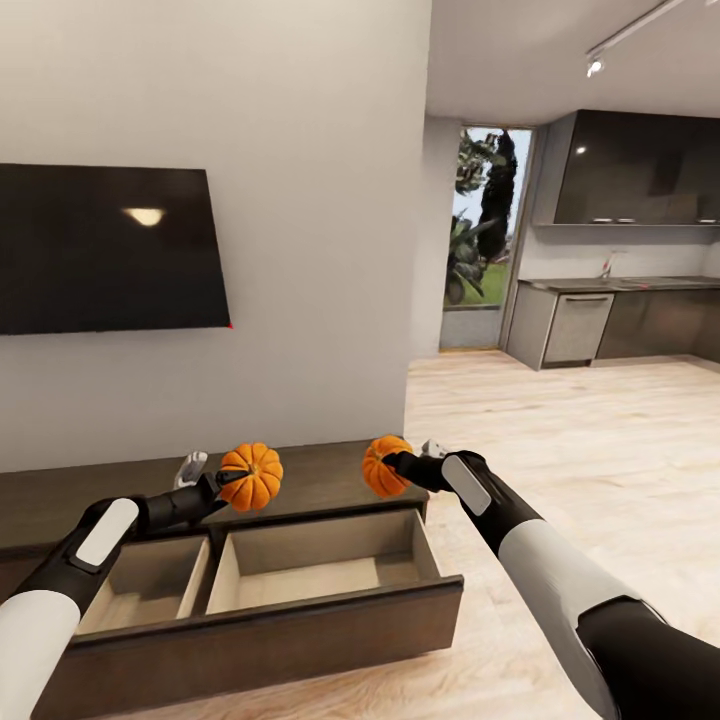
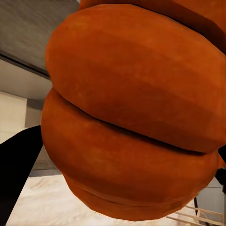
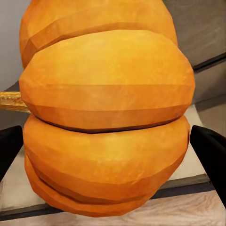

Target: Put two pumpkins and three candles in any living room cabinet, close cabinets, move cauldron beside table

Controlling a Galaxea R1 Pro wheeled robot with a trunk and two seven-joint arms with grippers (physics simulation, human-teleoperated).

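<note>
2 pumpkins are in the air at once, 1 in each claw. The left claw [image 1: 222,482] is clamped on the left pumpkin [image 1: 251,476], and the right claw [image 1: 398,466] is clamped on the right pumpkin [image 1: 384,465]. Both hang just above the low dark cabinet [image 1: 330,470], near the back edge of its pulled-out drawer [image 1: 300,610], whose pale interior is split into 2 compartments. Carrying both at once looks like a way to save a trip, and holding them at the drawer's rear edge suggests each is about to be lowered into a compartment. In both wrist views the ribbed orange skin sits close against the lens, dark claw tips at its sides. No brand, label or writing is legible anywhere, including on the dark wall screen [image 1: 105,248].
</note>
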